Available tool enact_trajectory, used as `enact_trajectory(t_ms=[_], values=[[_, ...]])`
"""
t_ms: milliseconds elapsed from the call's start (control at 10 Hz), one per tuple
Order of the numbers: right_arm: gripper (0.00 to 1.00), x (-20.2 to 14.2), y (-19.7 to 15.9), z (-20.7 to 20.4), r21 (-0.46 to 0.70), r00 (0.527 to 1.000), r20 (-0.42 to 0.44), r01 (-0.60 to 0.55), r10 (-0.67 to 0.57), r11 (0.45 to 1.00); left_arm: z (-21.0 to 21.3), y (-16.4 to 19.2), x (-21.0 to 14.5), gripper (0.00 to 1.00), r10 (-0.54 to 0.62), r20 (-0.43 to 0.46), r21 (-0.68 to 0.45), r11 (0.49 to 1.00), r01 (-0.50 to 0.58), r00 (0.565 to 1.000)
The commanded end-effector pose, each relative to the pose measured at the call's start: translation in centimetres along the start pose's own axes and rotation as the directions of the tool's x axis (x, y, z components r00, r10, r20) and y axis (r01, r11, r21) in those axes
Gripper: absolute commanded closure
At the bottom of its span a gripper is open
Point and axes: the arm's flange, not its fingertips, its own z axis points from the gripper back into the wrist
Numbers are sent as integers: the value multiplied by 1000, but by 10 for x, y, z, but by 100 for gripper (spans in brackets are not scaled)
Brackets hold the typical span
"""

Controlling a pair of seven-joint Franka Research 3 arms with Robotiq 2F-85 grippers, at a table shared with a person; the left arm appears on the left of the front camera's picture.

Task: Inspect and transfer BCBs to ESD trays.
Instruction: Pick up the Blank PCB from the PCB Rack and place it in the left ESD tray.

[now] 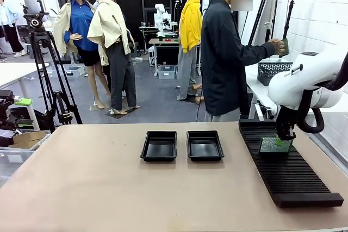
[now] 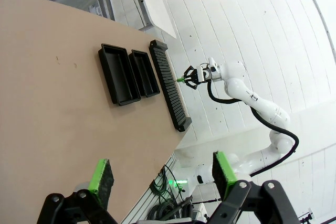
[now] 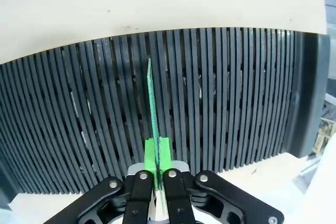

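My right gripper [image 1: 283, 136] is shut on the top edge of a green BCB [image 1: 273, 145] that stands upright on the long ribbed rack [image 1: 288, 167]. In the right wrist view the BCB [image 3: 152, 108] shows edge-on between the green pads [image 3: 164, 153], in line with the rack's slots [image 3: 236, 93]. Two black ESD trays [image 1: 159, 146] [image 1: 205, 145] sit side by side at mid-table, both bare inside. My left gripper [image 2: 163, 174] hangs open high above the table, nothing between its fingers [image 2: 101, 176]. The person at the far right holds another green BCB [image 1: 285, 46] up in a hand.
A dark wire mesh basket [image 1: 273, 71] stands on the side bench behind the rack. The rack lies along the table's right side, near the edge. A camera tripod [image 1: 46, 74] stands beyond the far left corner. In the left wrist view, the trays [image 2: 119, 74] and rack [image 2: 169, 85] lie far off.
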Motion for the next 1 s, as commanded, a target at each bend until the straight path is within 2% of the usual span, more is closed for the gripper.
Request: enact_trajectory(t_ms=[0, 500, 800, 900], values=[[100, -4, -9, 1, 11, 1000, 14, -20, 20, 1000, 2, -3, 0, 0, 7, 1, -15, 1000, -7, 1000], [100, -3, -11, 7, 9, 1000, 13, -9, 8, 1000, 2, -3, 0, 0, 7, 1, -15, 1000, -7, 1000], [100, 5, -5, 54, -32, 1000, 8, 22, -22, 999, 2, -3, 0, 0, 7, 1, -15, 1000, -7, 1000], [100, 7, -5, 61, -11, 999, 11, 41, -41, 999, 2, -3, 0, 0, 7, 1, -15, 1000, -7, 1000]])
